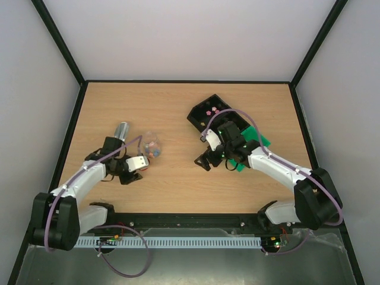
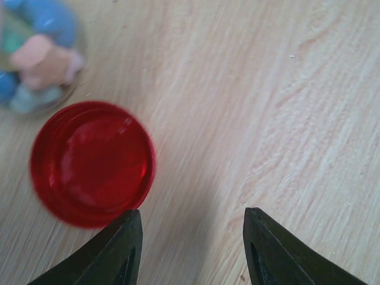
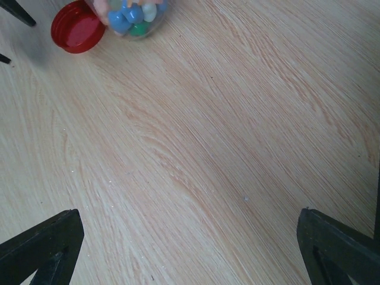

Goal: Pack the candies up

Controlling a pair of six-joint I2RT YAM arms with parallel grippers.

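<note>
While right fingers [image 3: 41, 249] and left fingers [image 2: 113, 255] gape, a red lid [image 2: 92, 163] flanks the latter.

So the candies [image 2: 38, 56] sit in a little tub [image 1: 148, 141], left of centre on the worktop [image 1: 178, 178]. The lid [image 2: 92, 163] lies flat right beside the tub, on the side nearer the left gripper [image 2: 193, 217]. A scoop [image 1: 122, 129] lies just behind and left of the tub. Further back on the right there's a tray [image 1: 195, 116] holding a few more candies, well apart from the tub.
</note>
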